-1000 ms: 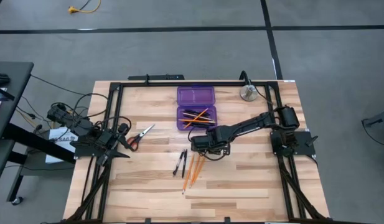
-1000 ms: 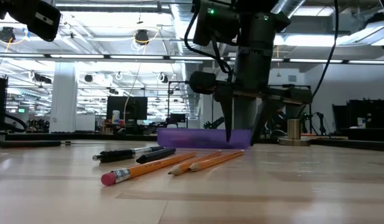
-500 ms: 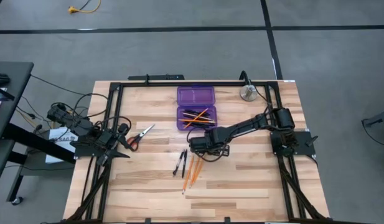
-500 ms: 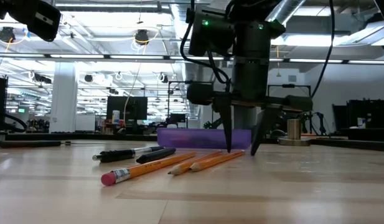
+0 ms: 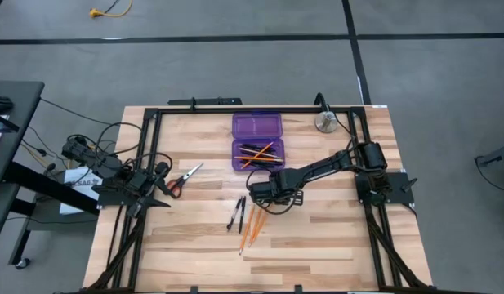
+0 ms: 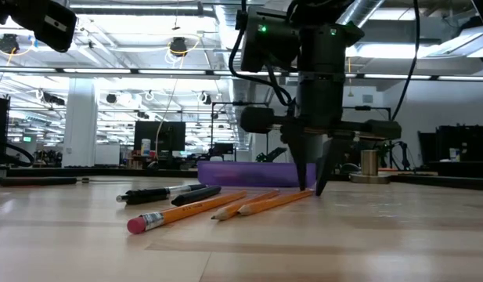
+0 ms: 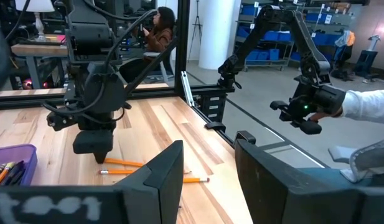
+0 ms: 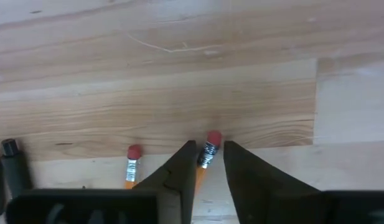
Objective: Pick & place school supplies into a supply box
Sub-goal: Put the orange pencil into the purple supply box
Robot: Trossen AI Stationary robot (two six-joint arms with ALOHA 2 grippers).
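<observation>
Right tool (image 8: 206,163) is down on the worktop (image 5: 317,237), closing around one orange pencil (image 8: 208,151) near its eraser end, so that's the pickup step. Next it probably needs a clean lift over to the purple box (image 5: 257,153). Left tool (image 7: 207,163) is parked released.

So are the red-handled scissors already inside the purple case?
No. In the high view the scissors lie on the table, left of the purple case and apart from it.

we see even, bright overhead light with soft shadows. ceiling lamps (image 6: 177,45) glare in the low view. the nearest pencil (image 6: 182,213) blurs slightly.
</observation>
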